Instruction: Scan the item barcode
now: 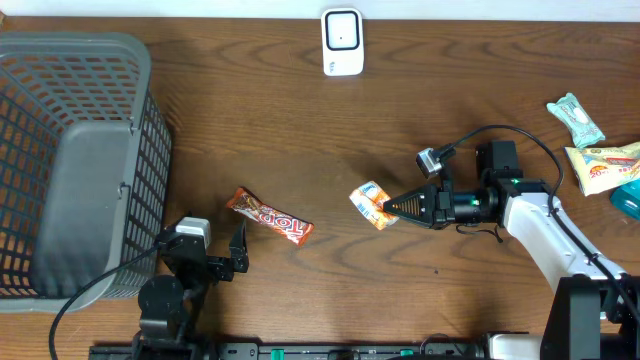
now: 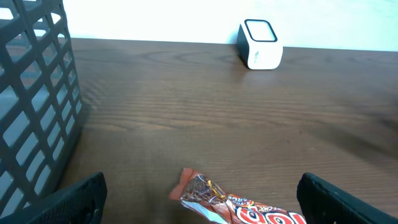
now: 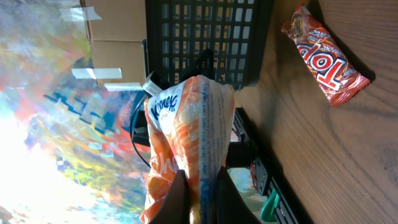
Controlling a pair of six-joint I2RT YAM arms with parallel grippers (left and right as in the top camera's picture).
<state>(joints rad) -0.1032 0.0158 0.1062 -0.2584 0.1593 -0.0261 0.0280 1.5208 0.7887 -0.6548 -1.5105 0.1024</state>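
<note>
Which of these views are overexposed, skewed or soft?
Overhead: evenly lit and sharp, soft shadows only. Left wrist: table sharp, wall behind the scanner blown to white, chocolate bar cropped by the bottom edge. Right wrist: picture rolled sideways, left side overexposed and smeary; the orange packet in the right pincer fills the middle, its print partly legible.

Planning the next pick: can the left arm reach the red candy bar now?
Probably yes. The left gripper is open, the red candy bar lies close before it, nothing stands between them.
</note>
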